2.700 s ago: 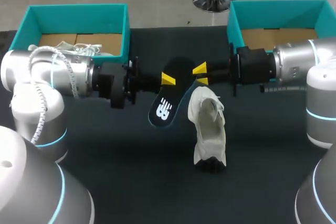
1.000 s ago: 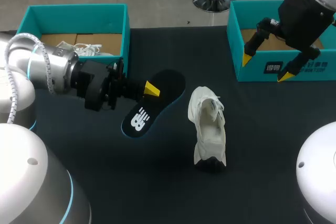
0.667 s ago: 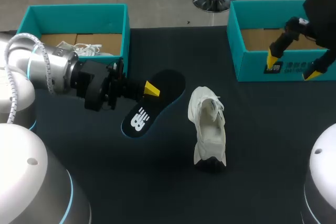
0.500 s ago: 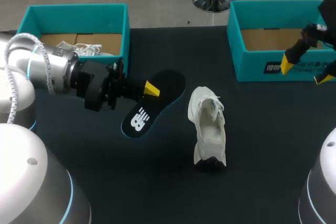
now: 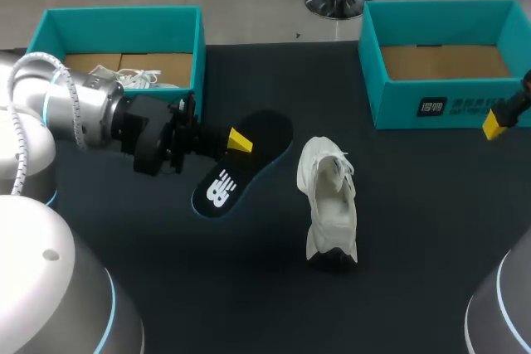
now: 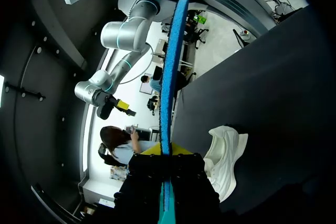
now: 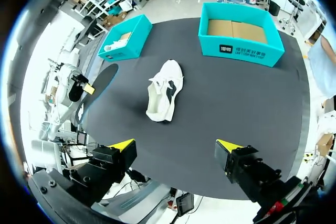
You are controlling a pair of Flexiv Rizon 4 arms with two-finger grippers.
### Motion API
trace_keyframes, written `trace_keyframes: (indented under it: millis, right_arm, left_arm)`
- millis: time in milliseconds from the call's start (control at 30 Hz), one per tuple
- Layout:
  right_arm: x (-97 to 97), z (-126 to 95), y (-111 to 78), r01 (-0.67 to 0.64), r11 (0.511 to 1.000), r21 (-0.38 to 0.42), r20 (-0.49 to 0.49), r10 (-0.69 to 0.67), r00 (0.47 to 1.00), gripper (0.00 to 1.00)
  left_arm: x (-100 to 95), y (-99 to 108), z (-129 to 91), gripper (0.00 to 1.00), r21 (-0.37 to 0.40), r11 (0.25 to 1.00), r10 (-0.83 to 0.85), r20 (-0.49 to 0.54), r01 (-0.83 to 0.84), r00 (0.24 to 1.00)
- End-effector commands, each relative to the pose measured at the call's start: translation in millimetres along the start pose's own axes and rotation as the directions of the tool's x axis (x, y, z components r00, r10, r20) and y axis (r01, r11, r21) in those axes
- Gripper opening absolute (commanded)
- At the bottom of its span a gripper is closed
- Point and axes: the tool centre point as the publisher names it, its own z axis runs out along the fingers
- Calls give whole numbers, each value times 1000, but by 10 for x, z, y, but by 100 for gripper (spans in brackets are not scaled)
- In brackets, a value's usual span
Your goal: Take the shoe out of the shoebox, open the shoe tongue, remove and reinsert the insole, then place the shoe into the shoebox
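Black insole (image 5: 267,132) clamped in left gripper (image 5: 239,142); right gripper (image 7: 176,145) apart, high over table (image 7: 252,103)

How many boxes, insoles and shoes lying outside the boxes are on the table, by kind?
Boxes: 2
Insole: 1
Shoe outside the boxes: 1
Total: 4

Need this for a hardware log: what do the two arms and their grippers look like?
The left arm and right arm are rounded silver-grey tubes with light-blue joint rings. A white cable loops over the left one. The left gripper and right gripper are black with wedge-shaped yellow tips.
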Motion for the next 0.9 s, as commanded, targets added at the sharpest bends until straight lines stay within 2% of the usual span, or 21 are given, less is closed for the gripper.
trace_keyframes:
  millis: [33,333,367,667,900]
  right_arm:
    - [-54,-50,-95,-14,1000,-5,21,14,1000,100]
    - [-10,-66,-96,10,1000,-4,26,-10,1000,100]
    - [-10,-66,-96,10,1000,-4,26,-10,1000,100]
    - [-10,-66,-96,10,1000,-4,26,-10,1000,100]
    - [-10,-66,-96,10,1000,-4,26,-10,1000,100]
  left_arm:
    - [1,-7,2,0,-1,1000,1,-2,-1,1000]
    - [1,-7,2,0,-1,1000,1,-2,-1,1000]
    - [24,-34,38,0,13,1000,-27,-5,27,1000]
    - [243,-253,423,0,-39,979,-202,-37,201,979]
    - [479,-321,654,0,-70,946,-319,-46,315,947]
